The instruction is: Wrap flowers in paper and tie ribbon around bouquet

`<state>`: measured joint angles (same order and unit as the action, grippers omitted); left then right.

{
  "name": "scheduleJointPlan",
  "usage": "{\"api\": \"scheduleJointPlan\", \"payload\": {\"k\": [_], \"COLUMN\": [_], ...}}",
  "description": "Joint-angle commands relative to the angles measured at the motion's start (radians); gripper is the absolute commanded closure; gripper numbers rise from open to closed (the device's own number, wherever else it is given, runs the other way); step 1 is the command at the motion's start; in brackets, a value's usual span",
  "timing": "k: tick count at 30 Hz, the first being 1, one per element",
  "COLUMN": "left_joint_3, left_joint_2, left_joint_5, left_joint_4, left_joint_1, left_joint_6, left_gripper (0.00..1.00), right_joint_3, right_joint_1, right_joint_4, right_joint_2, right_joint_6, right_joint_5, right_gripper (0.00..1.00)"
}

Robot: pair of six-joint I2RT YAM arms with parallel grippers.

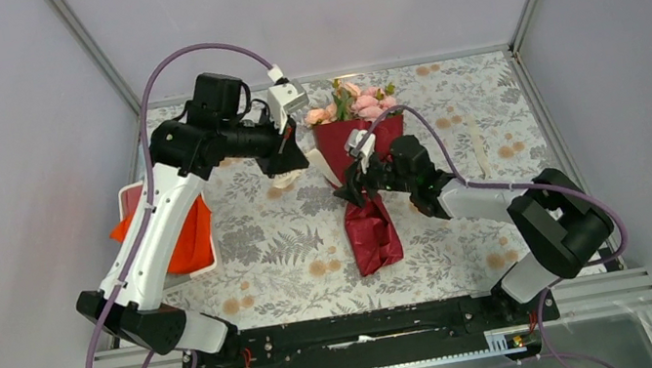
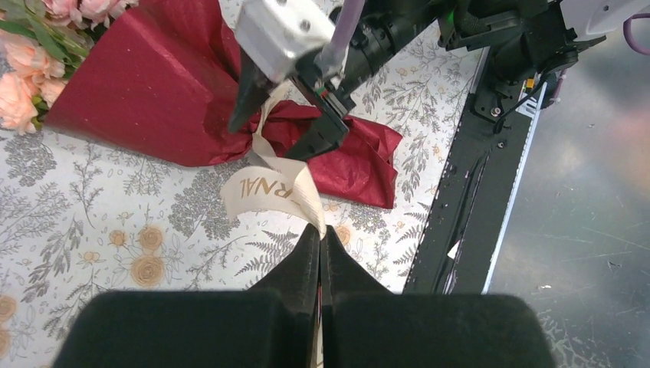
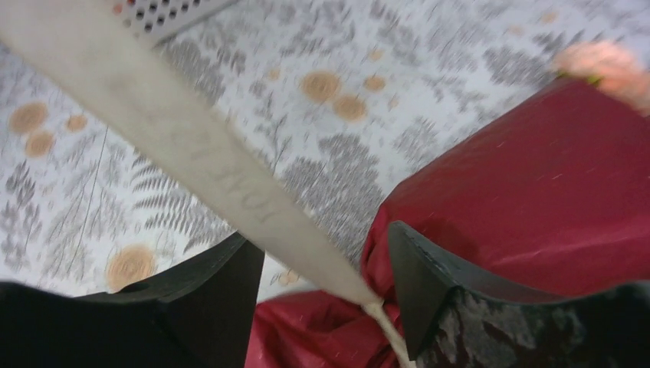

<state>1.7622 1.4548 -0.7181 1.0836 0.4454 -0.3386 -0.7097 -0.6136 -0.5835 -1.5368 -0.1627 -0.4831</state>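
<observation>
While one ribbon [image 2: 268,184] is clamped in the closed left gripper [image 2: 320,236], one bouquet [image 2: 153,92] is straddled by the right gripper [image 3: 320,236], fingers parted; tablecloth [image 2: 115,222] is seen beside both.

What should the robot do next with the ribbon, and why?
Probably the right gripper should close on the ribbon at the narrow waist of the bouquet. Its jaws stand open on either side of the ribbon there, gripping nothing, while the left gripper is shut on the ribbon farther along. With both ends pinched, the arms could likely pull the tie snug.
</observation>
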Motion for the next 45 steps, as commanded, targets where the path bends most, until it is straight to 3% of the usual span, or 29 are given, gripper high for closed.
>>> {"api": "scheduleJointPlan", "payload": {"k": [1,8,14,16,17,18,19,22,27,29,31,33,35,37,40,45], "left_joint_3": [-0.028,-0.039,-0.076,-0.149,-0.227,-0.300,-0.373,-0.547,-0.708,-0.745,-0.843,-0.934,-0.963,-0.939,-0.957,-0.913], "left_joint_2": [-0.021,-0.022,-0.038,-0.054,-0.071,-0.096,-0.123,-0.240,-0.428,-0.481,-0.509,-0.470,-0.359,-0.231,-0.127,0.026], "left_joint_5": [-0.008,0.005,0.048,0.106,0.161,0.218,0.267,0.332,0.273,0.236,0.269,0.326,0.416,0.449,0.413,0.446], "left_joint_4": [0.013,0.012,0.012,-0.004,-0.028,-0.055,-0.076,-0.088,-0.132,-0.313,-0.623,-0.906,-1.069,-1.146,-1.277,-1.321], "left_joint_1": [-0.001,-0.001,-0.002,-0.009,-0.013,-0.015,-0.016,-0.016,-0.004,0.007,0.025,0.056,0.115,0.175,0.249,0.262], "left_joint_6": [0.020,0.017,0.003,0.001,0.009,0.013,0.008,-0.025,-0.064,-0.018,0.129,0.259,0.384,0.471,0.466,0.502], "left_gripper": [1.00,1.00,1.00,1.00,0.77,0.65,0.60,0.54,0.45,0.46,0.45,0.44,0.42,0.41,0.41,0.44], "right_joint_3": [-0.019,-0.002,0.016,0.025,0.034,0.042,0.048,0.050,0.055,0.060,0.059,0.059,0.052,0.036,0.032,0.017], "right_joint_1": [-0.006,-0.008,-0.008,-0.009,-0.008,-0.009,-0.009,-0.009,-0.008,-0.008,-0.008,-0.008,-0.008,-0.008,-0.008,-0.008], "right_joint_4": [-0.251,-0.357,-0.335,-0.309,-0.298,-0.288,-0.277,-0.235,-0.212,-0.199,-0.181,-0.170,-0.135,-0.078,-0.049,-0.031], "right_joint_2": [0.021,-0.035,0.018,0.045,0.058,0.070,0.082,0.104,0.120,0.125,0.131,0.133,0.132,0.133,0.132,0.121], "right_joint_6": [0.067,0.182,0.218,0.238,0.248,0.260,0.271,0.314,0.426,0.470,0.506,0.546,0.596,0.634,0.713,0.731], "right_joint_5": [0.094,0.068,0.140,0.153,0.159,0.166,0.172,0.170,0.165,0.182,0.189,0.194,0.223,0.252,0.294,0.306], "right_gripper": [0.39,0.59,0.99,1.00,1.00,1.00,1.00,1.00,1.00,1.00,1.00,1.00,1.00,1.00,1.00,1.00]}}
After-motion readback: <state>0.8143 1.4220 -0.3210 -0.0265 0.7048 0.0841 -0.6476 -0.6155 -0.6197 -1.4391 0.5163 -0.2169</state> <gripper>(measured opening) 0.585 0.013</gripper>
